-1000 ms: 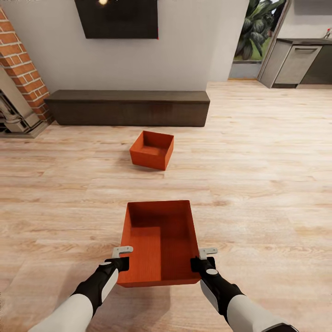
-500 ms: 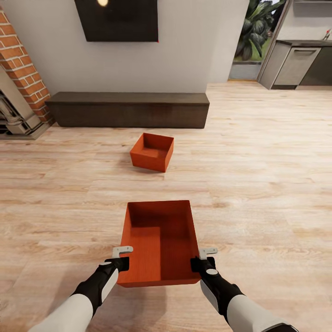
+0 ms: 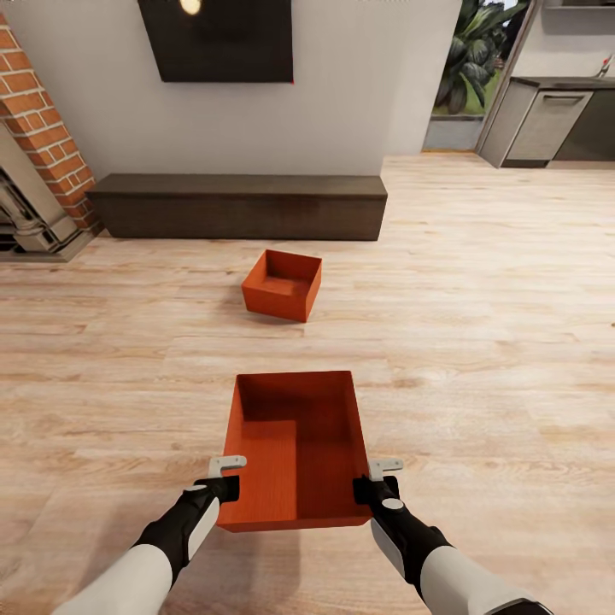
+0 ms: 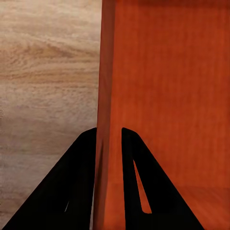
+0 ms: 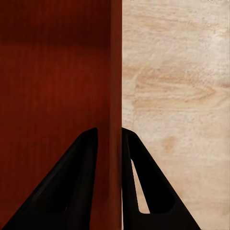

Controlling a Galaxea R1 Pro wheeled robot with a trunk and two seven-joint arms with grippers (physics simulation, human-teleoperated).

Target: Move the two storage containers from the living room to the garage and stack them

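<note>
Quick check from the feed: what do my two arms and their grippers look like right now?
Both arms match: white shells on the forearms, then black wrist sections. The left gripper and right gripper have black bodies with a pale grey bracket beside each. The right wrist carries a small grey round disc. In the wrist views, the fingers are flat, black, tapering wedges with narrow slots. No cables visible.

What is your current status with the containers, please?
Left hand and right hand each clamped on a side wall of the near container. Second container on wood floor ahead, before the bench. Nothing between.
</note>
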